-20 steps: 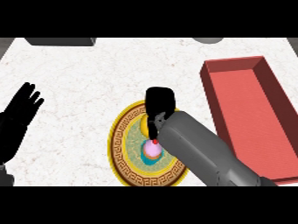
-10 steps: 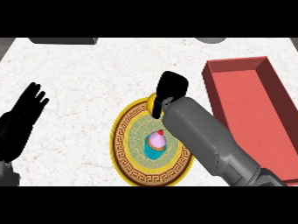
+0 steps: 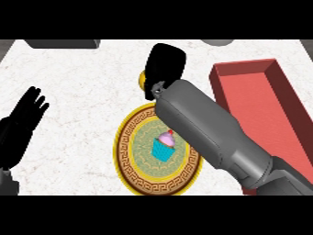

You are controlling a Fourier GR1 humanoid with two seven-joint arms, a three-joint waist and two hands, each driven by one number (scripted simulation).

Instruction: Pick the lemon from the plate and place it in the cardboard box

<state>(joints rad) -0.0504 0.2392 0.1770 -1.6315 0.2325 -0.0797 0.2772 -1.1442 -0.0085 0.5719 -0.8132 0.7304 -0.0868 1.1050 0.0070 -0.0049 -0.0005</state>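
A yellow lemon [image 3: 143, 81] peeks out at the left edge of my right hand [image 3: 165, 64], whose fingers curl round it. That hand hovers over the counter just beyond the far rim of the gold-rimmed patterned plate [image 3: 125, 161], left of the red-brown open box [image 3: 264, 105]. My grey right forearm [image 3: 213, 133] crosses the plate's right side. At the left edge my left hand [image 3: 19, 126] rests open, fingers up.
A cupcake with a blue wrapper and pink icing [image 3: 164, 147] stands in the middle of the plate. A dark grey object [image 3: 60, 43] and a grey round object [image 3: 216, 42] sit at the counter's far edge.
My right hand has risen off the plate and moved toward the far side with the lemon in it. The cupcake now shows uncovered. The left hand has barely shifted.
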